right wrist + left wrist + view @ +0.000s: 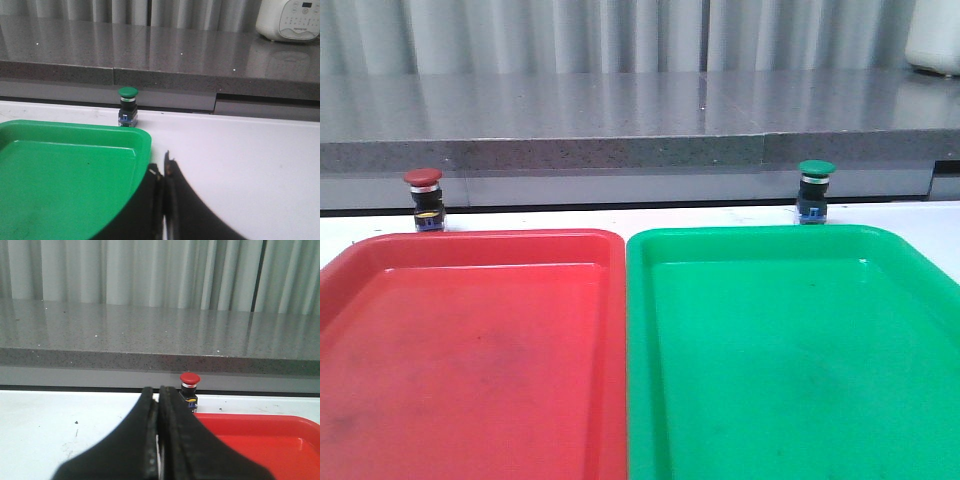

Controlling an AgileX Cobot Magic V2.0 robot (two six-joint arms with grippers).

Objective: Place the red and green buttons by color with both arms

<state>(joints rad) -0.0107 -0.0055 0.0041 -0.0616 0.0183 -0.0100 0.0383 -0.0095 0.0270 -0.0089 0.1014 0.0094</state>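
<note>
The red button (423,198) stands upright on the white table behind the far left corner of the red tray (470,350). The green button (814,190) stands upright behind the far edge of the green tray (790,350). Neither gripper shows in the front view. In the left wrist view my left gripper (158,392) is shut and empty, with the red button (189,387) a little beyond it and to one side. In the right wrist view my right gripper (161,165) is shut and empty by the green tray's corner (142,137), well short of the green button (128,106).
A grey stone ledge (640,140) runs along the back of the table just behind both buttons. A white appliance (290,20) sits on the ledge at the far right. The two trays lie side by side, nearly touching.
</note>
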